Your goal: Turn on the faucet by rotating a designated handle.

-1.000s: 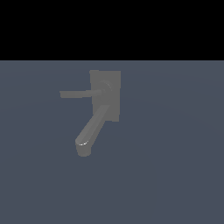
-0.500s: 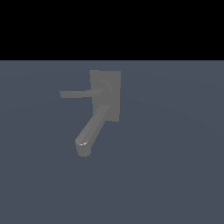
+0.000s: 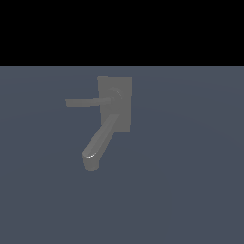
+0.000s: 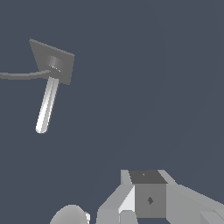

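Note:
The matte grey faucet stands on the dark blue-grey floor, with its flat base plate [image 3: 115, 101] in the middle of the exterior view. The thin flat handle [image 3: 83, 102] sticks out from the round hub toward the exterior view's left. The thick spout [image 3: 97, 143] runs down-left to a downturned tip. In the wrist view the base plate [image 4: 53, 61], the bright tubular spout [image 4: 46, 105] and the thin handle [image 4: 22, 75] lie far from me. Only grey parts of my hand [image 4: 148, 199] show at that picture's edge. The fingers are hidden. The gripper does not show in the exterior view.
The flat blue-grey floor [image 3: 190, 181] spreads around the faucet. A black band fills the top of the exterior view. No other object shows.

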Available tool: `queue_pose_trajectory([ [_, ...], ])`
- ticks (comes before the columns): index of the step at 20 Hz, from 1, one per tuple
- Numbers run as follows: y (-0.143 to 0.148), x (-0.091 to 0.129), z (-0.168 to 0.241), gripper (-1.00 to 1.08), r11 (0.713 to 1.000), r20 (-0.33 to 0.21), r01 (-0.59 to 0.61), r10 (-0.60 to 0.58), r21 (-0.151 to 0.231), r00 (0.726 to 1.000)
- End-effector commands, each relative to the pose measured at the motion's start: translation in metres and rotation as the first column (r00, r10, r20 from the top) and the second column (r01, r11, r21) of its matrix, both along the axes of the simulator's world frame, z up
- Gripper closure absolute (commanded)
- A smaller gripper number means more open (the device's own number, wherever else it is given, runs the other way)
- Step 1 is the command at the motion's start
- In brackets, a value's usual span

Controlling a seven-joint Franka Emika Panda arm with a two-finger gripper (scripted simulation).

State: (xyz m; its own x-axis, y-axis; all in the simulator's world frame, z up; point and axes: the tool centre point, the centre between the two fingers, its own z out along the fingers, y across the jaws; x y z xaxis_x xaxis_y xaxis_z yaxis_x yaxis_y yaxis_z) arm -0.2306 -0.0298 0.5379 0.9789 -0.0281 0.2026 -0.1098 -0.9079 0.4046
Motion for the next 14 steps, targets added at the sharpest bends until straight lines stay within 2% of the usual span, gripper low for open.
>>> queue_pose_trajectory([
  [1,0.000,0.004,0.017,1.08,0.995,0.050,0.006,-0.001,-0.105,0.999],
  [4,0.004,0.009,0.040,1.08,0.971,0.107,0.017,0.009,-0.238,0.994],
  [7,0.012,0.014,0.062,1.08,0.929,0.156,0.030,0.030,-0.369,0.987],
  [10,0.023,0.020,0.083,1.08,0.869,0.194,0.044,0.061,-0.493,0.979],
  [14,0.045,0.029,0.107,1.08,0.762,0.223,0.059,0.114,-0.645,0.968],
])
